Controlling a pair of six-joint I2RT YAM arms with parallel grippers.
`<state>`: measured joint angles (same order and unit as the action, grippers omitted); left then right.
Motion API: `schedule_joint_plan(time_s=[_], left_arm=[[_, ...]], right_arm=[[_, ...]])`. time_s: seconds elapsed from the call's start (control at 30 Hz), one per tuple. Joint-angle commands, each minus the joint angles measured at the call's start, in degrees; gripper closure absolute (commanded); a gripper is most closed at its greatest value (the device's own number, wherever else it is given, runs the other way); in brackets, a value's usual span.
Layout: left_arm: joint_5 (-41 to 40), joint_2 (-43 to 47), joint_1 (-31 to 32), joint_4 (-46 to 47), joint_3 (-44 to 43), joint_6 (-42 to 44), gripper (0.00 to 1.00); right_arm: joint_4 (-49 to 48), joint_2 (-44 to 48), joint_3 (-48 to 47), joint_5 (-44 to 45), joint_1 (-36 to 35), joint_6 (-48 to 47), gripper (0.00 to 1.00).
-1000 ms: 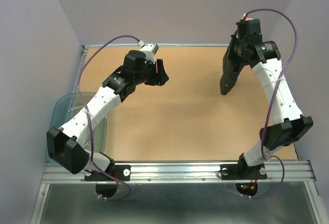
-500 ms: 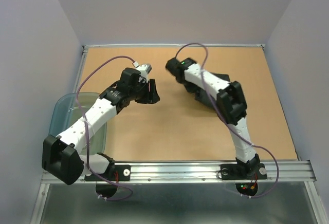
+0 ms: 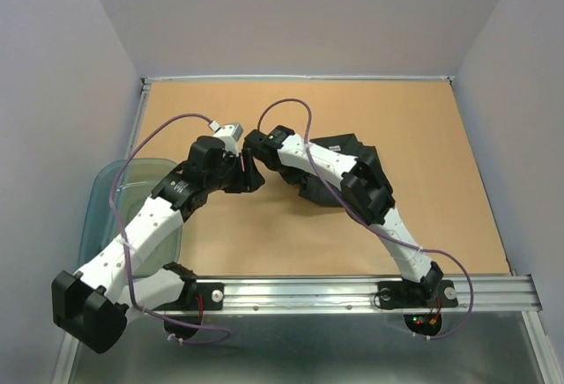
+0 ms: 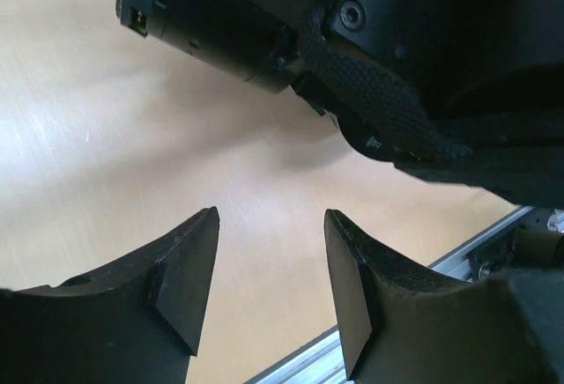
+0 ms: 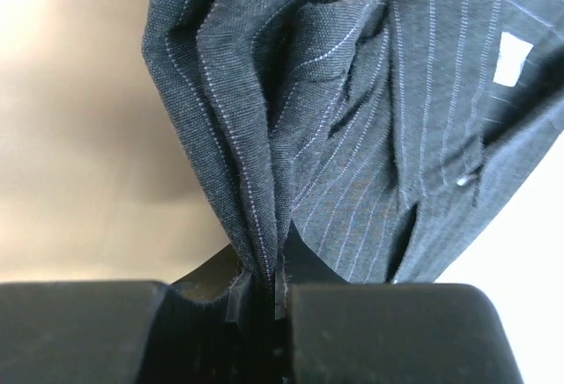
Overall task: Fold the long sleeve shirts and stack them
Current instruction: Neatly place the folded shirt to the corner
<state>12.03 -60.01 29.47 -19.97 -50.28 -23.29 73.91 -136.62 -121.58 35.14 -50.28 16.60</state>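
The black pinstriped shirt [image 3: 345,157] lies bunched on the desk [image 3: 441,129], one gathered fold pinched in the closed jaws of the right gripper [image 5: 263,294], while the left gripper [image 4: 271,269] has its jaws partly open and empty, and the limp, light cloth probably handles best when gripped at hems.

Left claw [image 4: 270,225] gapes over table [image 4: 88,137] beside right arm [image 4: 238,23].

Robot lab cell: plain grey walls [image 3: 291,14], board tabletop [image 3: 423,120], aluminium rail [image 3: 300,288]

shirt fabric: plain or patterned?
Black shirt with thin pale pinstripes; clearest in the right wrist view.
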Motion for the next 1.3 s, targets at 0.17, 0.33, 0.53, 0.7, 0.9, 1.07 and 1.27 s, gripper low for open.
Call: schedule_joint_plan(time_s=[0.17, 0.33, 0.53, 0.7, 0.9, 1.07, 1.27], left_arm=[[-9.29, 12.00, -0.47, -1.20, 4.58, -7.38, 0.39], [-7.22, 16.41, -0.56, -1.49, 7.38, -8.44, 0.34], [-5.88, 17.12, -0.56, -1.65, 9.50, -12.30, 0.27], [-5.71, 13.70, -0.47, -1.22, 9.24, -15.73, 0.16], [-2.99, 5.62, -0.38, 7.90, 10.03, -20.56, 0.17], [-3.59, -6.42, 0.85, 12.49, 5.38, -20.48, 0.24], [-5.44, -20.82, 2.25, 15.39, -3.59, -20.39, 0.31]], right_arm=[[-3.77, -1.12, -5.60, -12.09, -4.74, 1.86, 0.54], [-8.50, 5.38, -3.24, -18.08, -5.00, -0.24, 0.23], [-15.10, 20.04, 5.63, -18.61, -3.78, -0.61, 0.08], [-21.87, 34.55, 23.87, -19.92, 4.03, 1.85, 0.08], [-32.59, 53.34, 41.23, -28.43, 19.41, 4.66, 0.07], [-39.10, 59.01, 51.87, -34.69, 31.82, 5.37, 0.14], [-43.23, 57.96, 55.83, -33.20, 32.35, 5.99, 0.20]])
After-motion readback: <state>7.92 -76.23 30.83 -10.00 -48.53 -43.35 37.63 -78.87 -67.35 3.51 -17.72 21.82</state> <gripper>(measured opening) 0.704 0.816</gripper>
